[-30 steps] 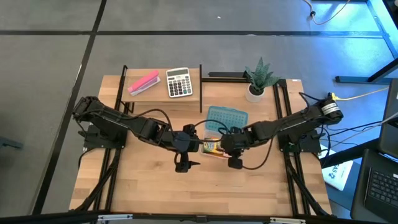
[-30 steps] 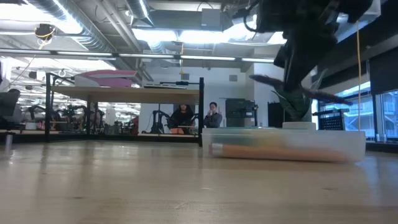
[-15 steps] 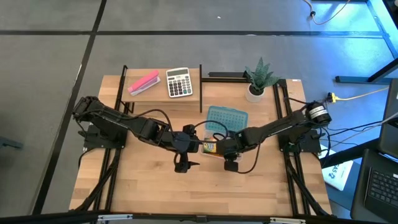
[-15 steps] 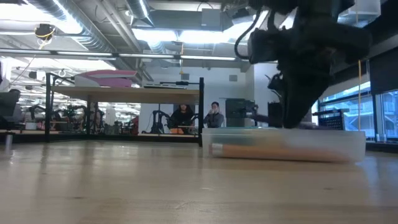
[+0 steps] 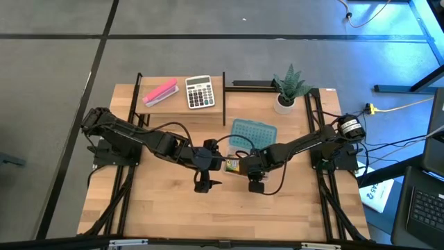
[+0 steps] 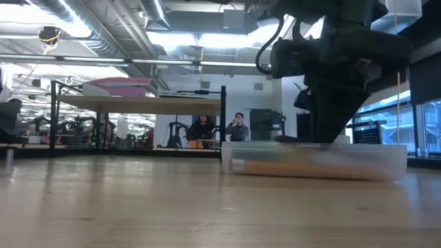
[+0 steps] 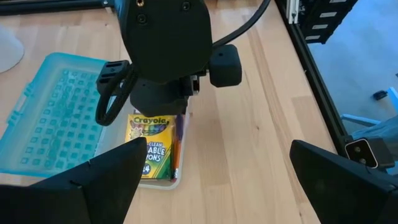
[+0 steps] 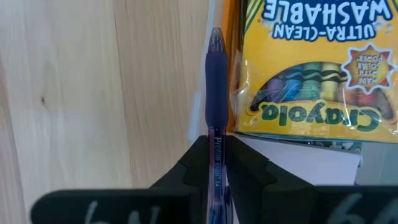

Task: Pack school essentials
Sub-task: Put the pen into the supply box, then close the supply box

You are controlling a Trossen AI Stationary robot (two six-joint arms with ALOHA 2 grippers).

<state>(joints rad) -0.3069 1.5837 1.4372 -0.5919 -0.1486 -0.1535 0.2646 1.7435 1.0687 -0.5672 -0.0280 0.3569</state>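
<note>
Purple pen (image 8: 216, 93) pinched in the right gripper (image 8: 216, 163) had been lowered over the last second into the clear case (image 6: 313, 160) beside the crayon box (image 7: 149, 147), nearly packed, left gripper (image 5: 203, 182) spread empty at nine o'clock.

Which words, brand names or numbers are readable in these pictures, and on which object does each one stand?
"Crayola", "ULTRA-CLEAN WASHABLE": on the yellow-green crayon box, in both wrist views.
"24": on the same box, left wrist view.
Starburst badge on the box: "MADE WITH SOLAR POWER", right wrist view.
Print on the purple pen held by the right gripper: partly readable, "Profile".
Keys of the grey calculator: too small to read.
</note>
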